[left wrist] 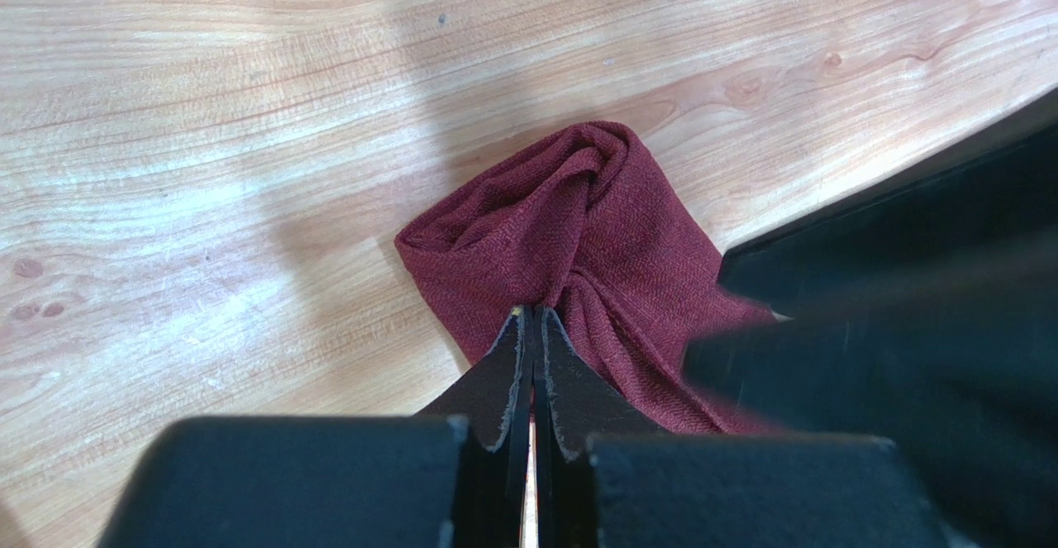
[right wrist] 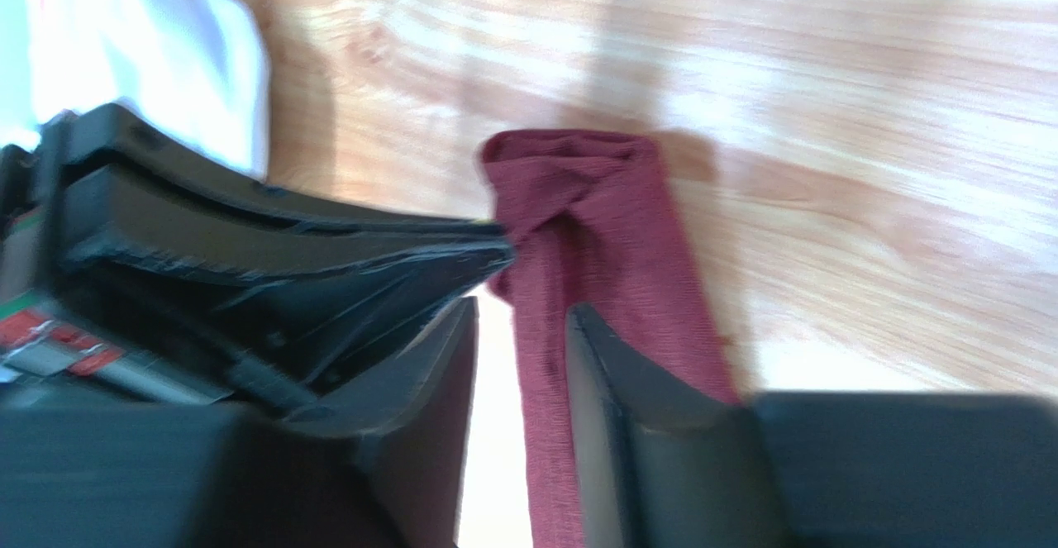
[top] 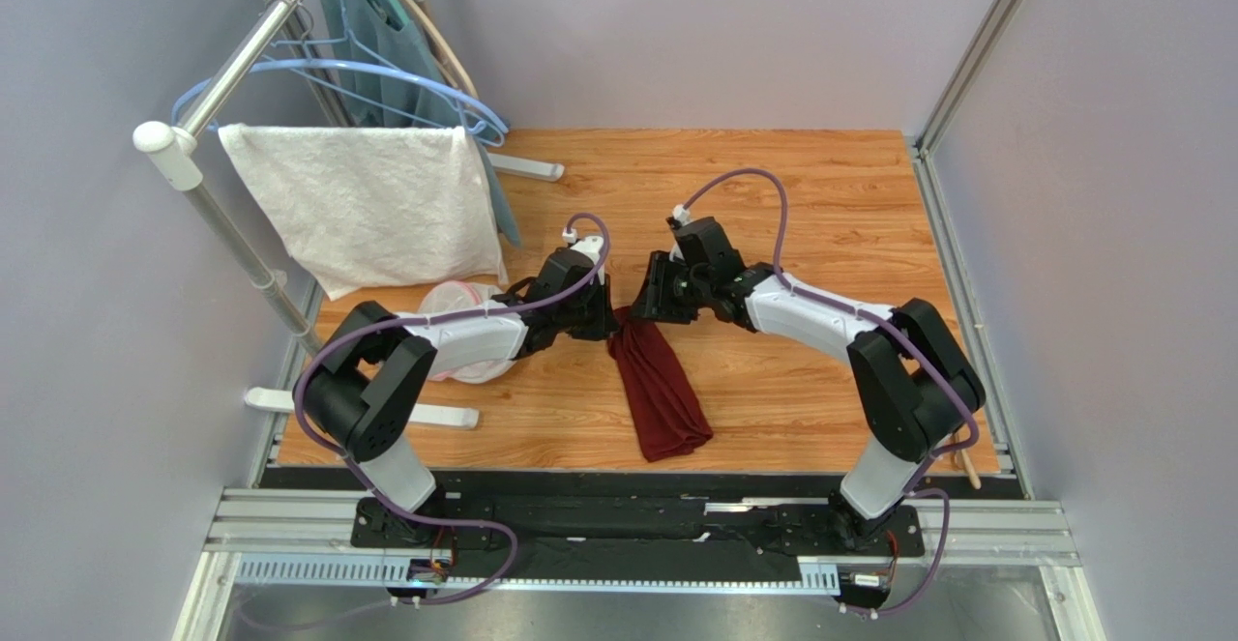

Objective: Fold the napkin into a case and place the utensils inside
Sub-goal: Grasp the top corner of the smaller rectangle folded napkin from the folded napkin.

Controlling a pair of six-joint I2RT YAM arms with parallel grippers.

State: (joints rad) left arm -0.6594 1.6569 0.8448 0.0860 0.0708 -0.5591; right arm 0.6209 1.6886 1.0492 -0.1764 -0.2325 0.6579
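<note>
Centre of the table (top: pixel 814 206), and the napkin (top: pixel 661 395) is a long narrow maroon strip. It runs from the middle of the board down toward 5 o'clock, its near end flat on the wood. The far end is bunched and twisted, and that's where both arms meet.

The left gripper (top: pixel 608 319) comes in from 9 o'clock. On its own camera the fingers (left wrist: pixel 509 368) are pressed tight together with a pinch of red cloth caught between the tips. The fabric puckers into folds right at the bite and fans out toward 12 o'clock.

The right gripper (top: pixel 644 305) reaches in from 2 o'clock, almost nose to nose with the left one. Its camera shows the jaws standing apart, straddling the strip. The cloth runs down the gap, close against the finger (right wrist: pixel 609 387) at 3 o'clock. Bright wood shows between the cloth and the other finger at 9 o'clock, so there is no clamp on that side. This view is smeared with blur, so whether the cloth touches that 3 o'clock pad I can't tell.

Off at 10 o'clock a white towel (top: pixel 363 206) hangs over the rack (top: pixel 218 83), with blue hangers (top: pixel 407 76) behind it. A pale pink tub (top: pixel 462 325) sits under the left arm, at 9 o'clock from the napkin.
</note>
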